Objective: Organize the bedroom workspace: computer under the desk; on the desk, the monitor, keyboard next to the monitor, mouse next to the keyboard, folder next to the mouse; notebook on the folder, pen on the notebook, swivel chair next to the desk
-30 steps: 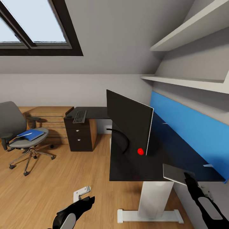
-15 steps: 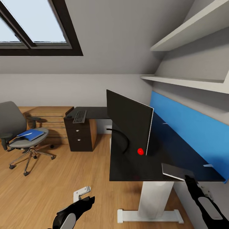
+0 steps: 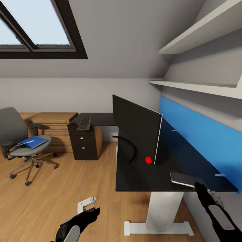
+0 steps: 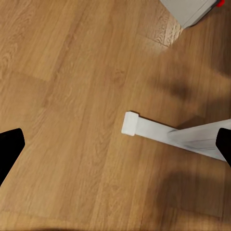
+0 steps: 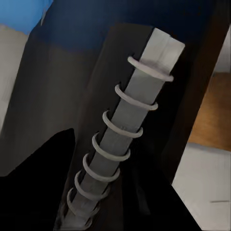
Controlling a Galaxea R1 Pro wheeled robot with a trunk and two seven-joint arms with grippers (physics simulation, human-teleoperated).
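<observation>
The thin grey spiral-bound notebook (image 3: 183, 179) sits at the near right corner of the black desk (image 3: 141, 178), one edge tipped up. My right gripper (image 3: 199, 185) is shut on the notebook; in the right wrist view its ringed spine (image 5: 139, 110) runs between the black fingers. The wide black monitor (image 3: 136, 127) stands on the desk, and the keyboard (image 3: 84, 123) lies on the far wing above the drawers. The blue folder (image 3: 32, 142) rests on the grey swivel chair (image 3: 13, 127) at the left. My left gripper (image 3: 90, 211) hangs open low over the floor. The pen lies on the blue folder and the mouse beside the keyboard.
A bright red dot (image 3: 148, 160) lies by the monitor's foot. A blue wall panel (image 3: 198, 134) and white shelves (image 3: 201, 87) line the right wall. The desk's white leg (image 3: 164, 208) and foot (image 4: 173, 134) stand on the wood floor. Low wooden cabinets (image 3: 50, 121) sit behind the chair.
The notebook's edge has moved only slightly, and my right gripper is about where it was. The left arm and the camera have not moved.
</observation>
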